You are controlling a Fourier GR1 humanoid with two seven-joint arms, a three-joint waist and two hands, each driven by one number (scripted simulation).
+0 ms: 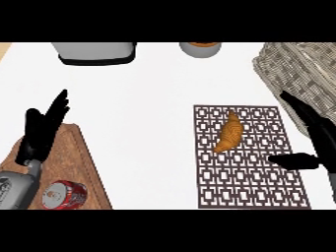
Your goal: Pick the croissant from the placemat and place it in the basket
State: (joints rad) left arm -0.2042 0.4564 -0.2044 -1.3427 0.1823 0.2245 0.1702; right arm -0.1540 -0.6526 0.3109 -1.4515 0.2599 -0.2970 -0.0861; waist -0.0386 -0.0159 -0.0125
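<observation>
1. Counter (149, 108): white top, w/ a wood-toned strip at the far upper-left corner.
2. Back edge: a grey appliance (96, 51) w/ a dark base sits upper left of centre, cut off by the view's top. A round container (200, 48) w/ an orange-brown inside stands to its right, also cut off.
3. Wicker basket (301, 64) is at upper right & runs out of view on the right. Its inside can't be made out.
4. Brown patterned placemat (251, 182) lies right of centre, long side running toward the robot, upper-right corner near the basket.
5. Croissant (229, 132) lies on the placemat's upper half, about mid-width, tilted w/ its far end leaning right. Nothing touches it.
6. Left side: wooden cutting board (80, 152) w/ a red can (63, 193) upright on its near end, silver top showing – well apart from the placemat.
7. Right hand (329, 142) comes in from lower right, over the placemat's right edge. Its fingers are straight & close together, pointing up-left, tips at the basket's lower-left side. The thumb sticks out leftward over the placemat. It holds nothing – the croissant is to its left, apart.
8. Left hand (38, 135) is over the cutting board's far-left part. Fingers are straight, slightly fanned, pointing up. It is empty & resting, w/ its grey forearm at lower left.
</observation>
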